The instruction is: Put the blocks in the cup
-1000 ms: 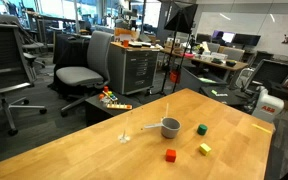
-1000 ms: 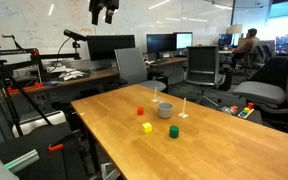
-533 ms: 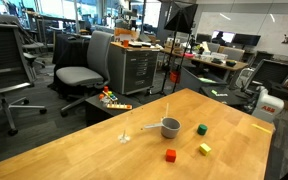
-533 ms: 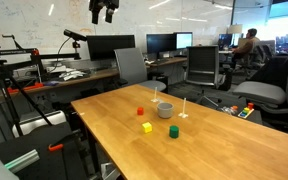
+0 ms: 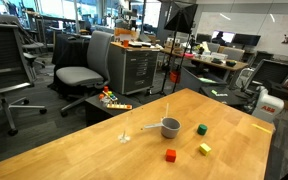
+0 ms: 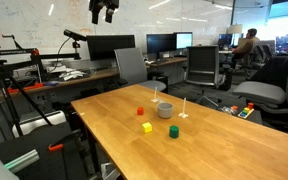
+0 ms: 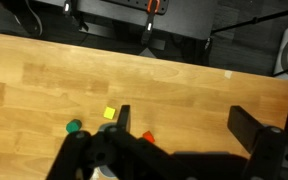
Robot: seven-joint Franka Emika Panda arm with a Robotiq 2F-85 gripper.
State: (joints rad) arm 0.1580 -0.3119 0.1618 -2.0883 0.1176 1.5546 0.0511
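Observation:
Three tiny blocks lie on the wooden table (image 5: 94,150): red (image 5: 170,155), yellow (image 5: 205,149) and green (image 5: 202,129). The small grey cup (image 5: 170,126) with a side handle stands next to them. In an exterior view they show as red (image 6: 140,112), yellow (image 6: 147,127), green (image 6: 174,131) and cup (image 6: 165,109). My gripper (image 6: 105,10) hangs high above the table, far from everything. In the wrist view the gripper (image 7: 184,125) is open and empty, looking down on the yellow (image 7: 109,113), green (image 7: 73,126) and red (image 7: 149,136) blocks. The cup is mostly hidden there.
A thin clear rod on a flat base (image 5: 125,133) stands beside the cup, and it also shows in an exterior view (image 6: 184,110). Office chairs (image 5: 79,75), desks with monitors (image 6: 109,47) and a tripod surround the table. The table edge (image 6: 94,135) is near the blocks.

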